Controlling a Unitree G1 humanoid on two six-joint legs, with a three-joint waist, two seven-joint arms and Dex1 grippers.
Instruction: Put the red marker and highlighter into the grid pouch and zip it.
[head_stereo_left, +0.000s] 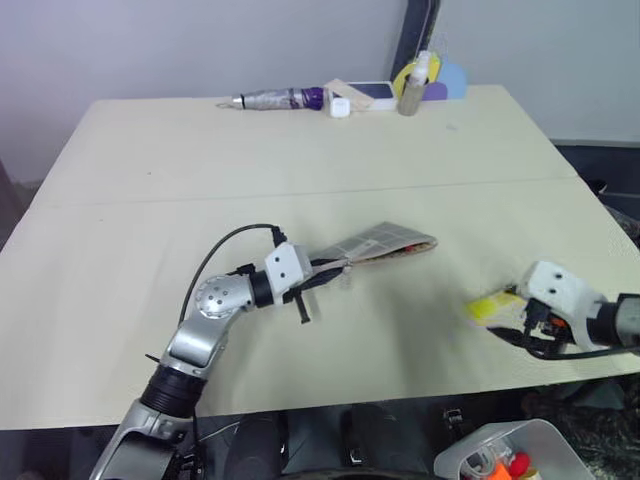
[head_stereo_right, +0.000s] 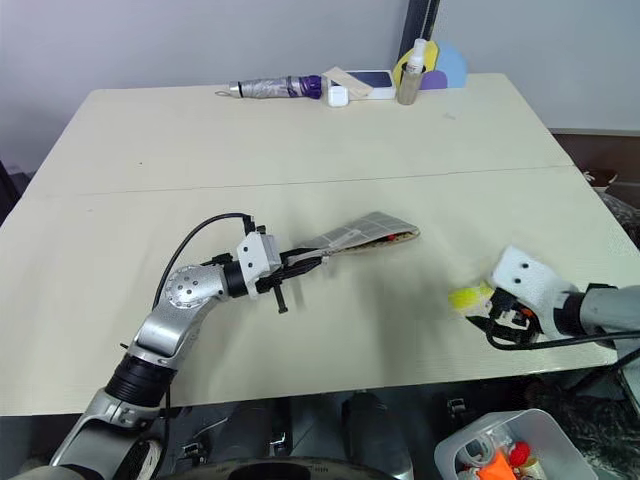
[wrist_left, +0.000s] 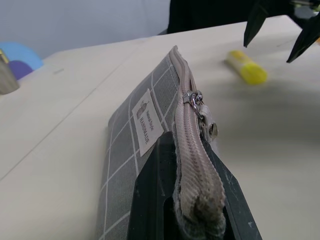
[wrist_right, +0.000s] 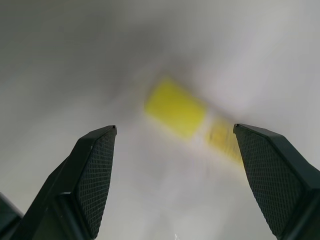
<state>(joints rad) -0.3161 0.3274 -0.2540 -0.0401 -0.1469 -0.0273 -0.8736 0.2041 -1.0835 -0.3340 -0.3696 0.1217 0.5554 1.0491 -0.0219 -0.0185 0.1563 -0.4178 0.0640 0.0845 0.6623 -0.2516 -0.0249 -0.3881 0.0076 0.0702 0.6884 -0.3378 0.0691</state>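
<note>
Left gripper (wrist_left: 192, 210) pinches the grid pouch (head_stereo_left: 385, 243) mid-frame; right gripper's (wrist_right: 175, 165) wide fingers hover over the highlighter (wrist_left: 246, 66), not yet pouched.

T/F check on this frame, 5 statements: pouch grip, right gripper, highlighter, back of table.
1. The left gripper is shut on the grid pouch. True.
2. The highlighter is already inside the pouch. False: it lies on the table, apart from the pouch.
3. The right gripper is open, with the highlighter on the table beyond its fingers. True.
4. The right gripper holds the highlighter. False: its fingers stand wide apart, touching nothing.
5. A silver-and-purple tube lies at the table's far edge. True.
</note>
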